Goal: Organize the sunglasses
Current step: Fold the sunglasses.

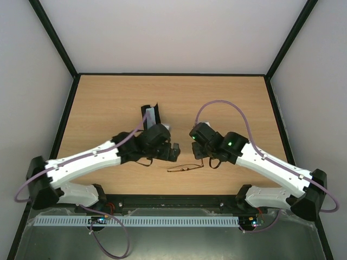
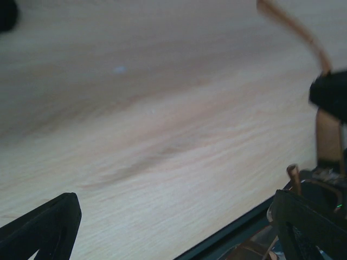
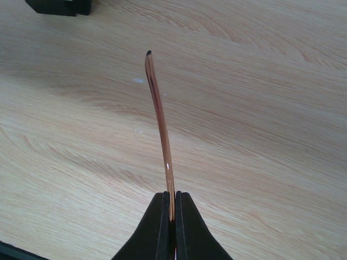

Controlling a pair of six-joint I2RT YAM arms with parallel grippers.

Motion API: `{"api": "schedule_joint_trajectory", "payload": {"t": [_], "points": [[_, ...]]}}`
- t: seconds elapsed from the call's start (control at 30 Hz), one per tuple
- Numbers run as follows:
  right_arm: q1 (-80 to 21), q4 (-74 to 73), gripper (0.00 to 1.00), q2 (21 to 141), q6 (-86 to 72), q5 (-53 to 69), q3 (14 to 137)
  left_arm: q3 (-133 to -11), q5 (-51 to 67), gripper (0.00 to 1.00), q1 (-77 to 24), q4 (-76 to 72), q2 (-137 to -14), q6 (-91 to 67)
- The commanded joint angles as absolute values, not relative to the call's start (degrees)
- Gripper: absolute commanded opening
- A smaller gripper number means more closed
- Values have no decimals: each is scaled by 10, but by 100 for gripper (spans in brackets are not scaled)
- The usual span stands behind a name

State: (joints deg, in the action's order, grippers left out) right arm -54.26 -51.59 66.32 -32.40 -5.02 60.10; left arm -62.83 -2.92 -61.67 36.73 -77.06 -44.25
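The sunglasses (image 1: 185, 168) are near the front edge of the wooden table (image 1: 108, 103), about midway between the two arms, with the thin brown frame low over the wood. The right gripper (image 3: 171, 197) is closed tight on one slender temple arm. In the right wrist view the two black fingers (image 3: 157, 227) meet with only that brown strip between them, and the strip curves up and away over bare wood to a dark tip. The left gripper (image 2: 174, 200) is spread wide and holds nothing, with one finger at each lower corner of its own view and wood grain between them. It sits just to the left of the glasses in the top view, close to them but apart. The left wrist picture is blurred: at its right side a brown strip runs down to a black shape, probably the other gripper with the frame, though the blur leaves that unsure. The dark front edge of the table crosses its lower right corner. Behind the left arm, further back on the table, stands a black case (image 1: 147, 108) with a pale blue cloth (image 1: 149, 117) against it. The arm covers the near part of both, so how they lie cannot be told. A small dark block (image 3: 57, 5) shows at the top left of the right wrist view, well apart from the temple tip.
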Motion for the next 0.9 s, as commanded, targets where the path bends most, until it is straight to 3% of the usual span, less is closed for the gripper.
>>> {"api": "schedule_joint_trajectory", "payload": {"t": [0.0, 0.37, 0.87], "points": [[-546, -514, 1, 636, -360, -81, 574, -614, -63, 99, -574, 375, -681, -467], [-503, -421, 1, 550, -538, -126, 540, -496, -8, 99, -564, 158, -532, -538], [-463, -272, 1, 330, -868, -152, 350, -383, 1, 99, -572, -181, -511, -541]]}}
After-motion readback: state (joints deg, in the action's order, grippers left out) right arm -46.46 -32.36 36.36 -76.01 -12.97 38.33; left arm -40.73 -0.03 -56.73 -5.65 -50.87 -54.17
